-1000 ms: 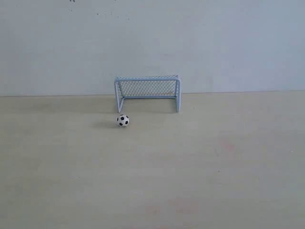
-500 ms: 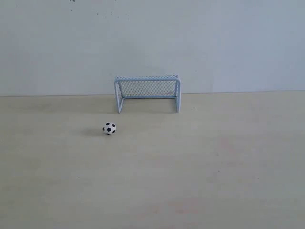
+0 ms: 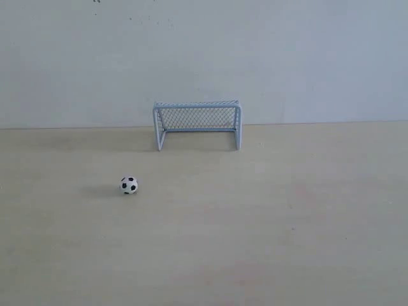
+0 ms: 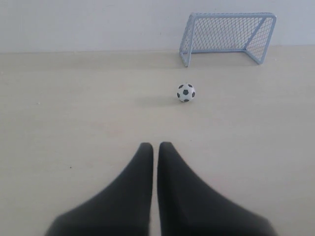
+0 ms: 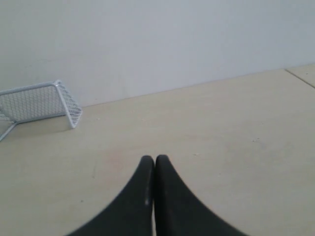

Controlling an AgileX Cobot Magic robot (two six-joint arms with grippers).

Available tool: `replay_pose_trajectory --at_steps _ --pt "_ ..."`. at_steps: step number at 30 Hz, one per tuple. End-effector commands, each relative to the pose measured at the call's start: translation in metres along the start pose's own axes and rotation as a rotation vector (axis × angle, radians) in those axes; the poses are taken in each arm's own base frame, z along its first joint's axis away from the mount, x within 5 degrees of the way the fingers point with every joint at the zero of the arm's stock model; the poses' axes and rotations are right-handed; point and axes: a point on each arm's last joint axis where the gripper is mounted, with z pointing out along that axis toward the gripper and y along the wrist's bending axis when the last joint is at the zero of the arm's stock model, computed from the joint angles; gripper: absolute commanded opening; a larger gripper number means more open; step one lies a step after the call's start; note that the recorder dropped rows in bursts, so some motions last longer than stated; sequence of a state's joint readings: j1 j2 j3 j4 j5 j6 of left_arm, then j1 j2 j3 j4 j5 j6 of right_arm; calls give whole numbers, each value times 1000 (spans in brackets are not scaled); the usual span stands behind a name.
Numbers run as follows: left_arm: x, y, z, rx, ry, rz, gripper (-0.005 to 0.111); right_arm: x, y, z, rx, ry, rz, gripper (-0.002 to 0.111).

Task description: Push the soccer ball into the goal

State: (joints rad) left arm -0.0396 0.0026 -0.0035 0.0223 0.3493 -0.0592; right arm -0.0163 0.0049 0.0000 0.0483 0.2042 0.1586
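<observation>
Open tabletop (image 3: 287, 242) surrounds the soccer ball (image 3: 129, 185); the goal (image 3: 197, 118) stands well apart, by the wall (image 3: 287, 57).

So what you've got at the back is a plain pale grey-white wall (image 3: 287, 57) filling the upper half of the frame, with a few tiny dark specks (image 3: 150, 21) near the top left. Below it a light wood-tone bench (image 3: 268, 242) runs edge to edge. It's matte and softly, evenly lit, with a faint pinkish smudge (image 3: 305, 194) right of centre.
</observation>
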Motion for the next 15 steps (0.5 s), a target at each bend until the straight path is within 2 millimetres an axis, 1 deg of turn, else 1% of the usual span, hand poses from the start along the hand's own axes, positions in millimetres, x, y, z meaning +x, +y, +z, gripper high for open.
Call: replay_pose_trajectory --at_steps 1,6,15 --pt "1 0 0 -2 -4 4 4 0 -2 0 34 -7 -17 0" --pt "1 0 0 -2 -4 4 4 1 -2 0 36 5 -17 0" --pt "1 0 0 -2 -4 4 4 10 -4 -1 52 108 -13 0"
